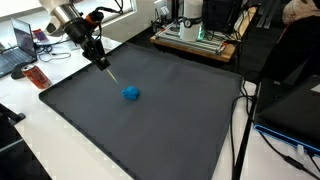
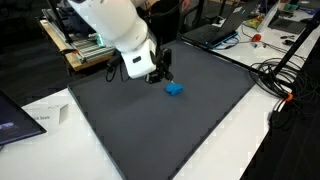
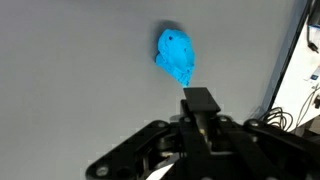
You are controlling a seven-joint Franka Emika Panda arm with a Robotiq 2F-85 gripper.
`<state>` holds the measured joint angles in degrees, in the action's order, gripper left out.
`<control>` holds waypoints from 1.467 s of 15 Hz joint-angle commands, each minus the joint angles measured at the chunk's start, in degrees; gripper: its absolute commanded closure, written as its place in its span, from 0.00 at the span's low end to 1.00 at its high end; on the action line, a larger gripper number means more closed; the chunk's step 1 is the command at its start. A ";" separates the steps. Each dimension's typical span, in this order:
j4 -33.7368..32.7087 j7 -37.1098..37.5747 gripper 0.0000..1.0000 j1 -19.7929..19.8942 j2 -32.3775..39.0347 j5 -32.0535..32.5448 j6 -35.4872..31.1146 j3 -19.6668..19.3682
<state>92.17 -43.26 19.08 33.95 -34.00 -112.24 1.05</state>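
1. The gripper (image 3: 200,98) is clenched: in the wrist view its fingertips meet as one dark block with no gap showing. A thin pale stick is pinched between them
2. A blue crumpled lump (image 3: 177,55) lies just ahead of those fingertips, apart from them. In both exterior views the gripper (image 1: 101,60) (image 2: 165,72) hangs above the surface and off to one side of the blue crumpled lump (image 1: 131,93) (image 2: 174,89), not touching it
3. The lump rests flat on a dark mat (image 1: 180,120) that covers the worktop (image 1: 60,140), near the mat's middle, with nothing around it. It looks free on every side
4. A laptop (image 1: 15,50) and cables (image 2: 285,75) sit off the mat, well apart from the lump
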 commanded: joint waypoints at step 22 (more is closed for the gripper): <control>23.29 10.56 0.97 -10.13 -14.95 9.35 -24.74 0.80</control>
<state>115.29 -34.21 8.90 18.93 -26.15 -135.56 1.25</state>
